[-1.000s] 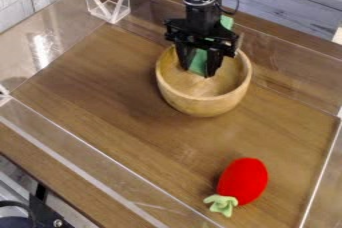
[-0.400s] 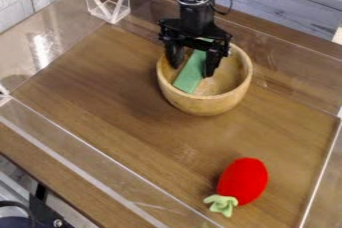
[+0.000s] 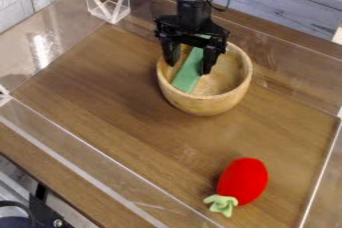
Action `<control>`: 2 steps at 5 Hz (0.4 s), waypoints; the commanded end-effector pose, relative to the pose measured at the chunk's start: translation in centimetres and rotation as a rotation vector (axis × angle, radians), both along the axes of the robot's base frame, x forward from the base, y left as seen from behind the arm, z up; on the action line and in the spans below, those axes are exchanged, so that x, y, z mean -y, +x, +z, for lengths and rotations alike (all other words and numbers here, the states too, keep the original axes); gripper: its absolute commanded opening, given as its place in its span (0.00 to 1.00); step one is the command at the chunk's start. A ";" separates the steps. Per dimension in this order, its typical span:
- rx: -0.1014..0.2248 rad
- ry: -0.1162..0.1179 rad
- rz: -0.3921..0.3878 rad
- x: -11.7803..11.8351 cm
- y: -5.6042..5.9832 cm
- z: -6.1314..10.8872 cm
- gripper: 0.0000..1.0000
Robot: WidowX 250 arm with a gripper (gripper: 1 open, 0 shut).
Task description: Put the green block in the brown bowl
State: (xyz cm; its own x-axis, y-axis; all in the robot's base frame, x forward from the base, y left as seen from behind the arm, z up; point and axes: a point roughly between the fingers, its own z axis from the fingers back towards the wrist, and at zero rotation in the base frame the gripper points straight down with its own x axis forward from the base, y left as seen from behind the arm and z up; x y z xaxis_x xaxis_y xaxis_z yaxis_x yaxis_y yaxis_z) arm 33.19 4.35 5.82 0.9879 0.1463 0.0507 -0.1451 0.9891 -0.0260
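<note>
1. Watching the one camera view, I see the gripper [image 3: 191, 52] hanging over the brown bowl [image 3: 205, 94], pointing straight down, jaws spread wide and holding nothing.
2. I spot the green block [image 3: 190, 71] inside the bowl, leaning at a slant with its lower end on the bowl's floor and its upper end up between the dark fingers [image 3: 166, 51].
3. I cannot tell whether the block's upper end touches a finger or just sits close to it; the dark metal hides that edge.
4. I judge the placing as good as done: the block is within the bowl's walls and the jaws are off it, so the step in hand is getting clear.
5. To do that well, I'd lift straight up and slowly, keeping the jaws wide so neither finger drags the slanted block or tips it over the rim.
6. I'd avoid any sideways move until the fingertips stand above the rim, since a nudge on the thick wall could shift the bowl.
7. Counting now: one gripper, one green block, one brown bowl.
8. Beyond those I count one strawberry toy [image 3: 242, 182], red with green leaves, lying well apart near the front edge of the wooden table [image 3: 107, 122].
9. I also count one clear plastic stand [image 3: 107, 4] at the back left corner, far from the bowl.
</note>
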 end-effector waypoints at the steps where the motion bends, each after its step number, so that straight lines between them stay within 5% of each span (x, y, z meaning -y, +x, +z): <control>1: 0.093 0.027 0.017 -0.9 1.0 3.3 1.00; 2: 0.088 0.031 0.020 -1.0 1.1 3.2 0.00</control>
